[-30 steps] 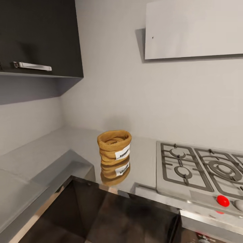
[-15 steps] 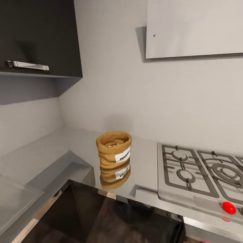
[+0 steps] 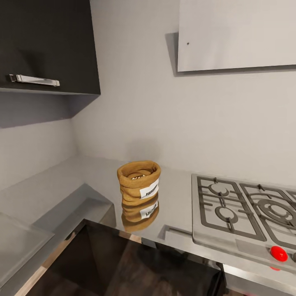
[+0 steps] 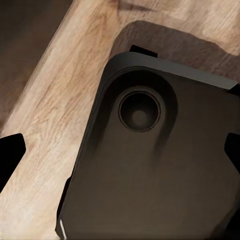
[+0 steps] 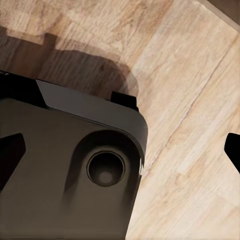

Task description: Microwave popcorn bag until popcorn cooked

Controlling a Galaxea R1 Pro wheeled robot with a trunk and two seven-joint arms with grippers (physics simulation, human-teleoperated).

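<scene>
Your popcorn bag point(image 3: 139, 182) sits upright mid-frame on the countertop point(image 3: 70, 181), left of the stove point(image 3: 242, 209); grippers' state can't be told.

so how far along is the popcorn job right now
Nothing looks done yet. The popcorn bag stands upright and untouched on the grey countertop, beside the gas hob. In hand: only the approach, with the head camera facing the bag. Both wrist cameras look down at the robot's dark base over wooden floor. Left: grasping the bag, placing it in the microwave, heating it.
</scene>
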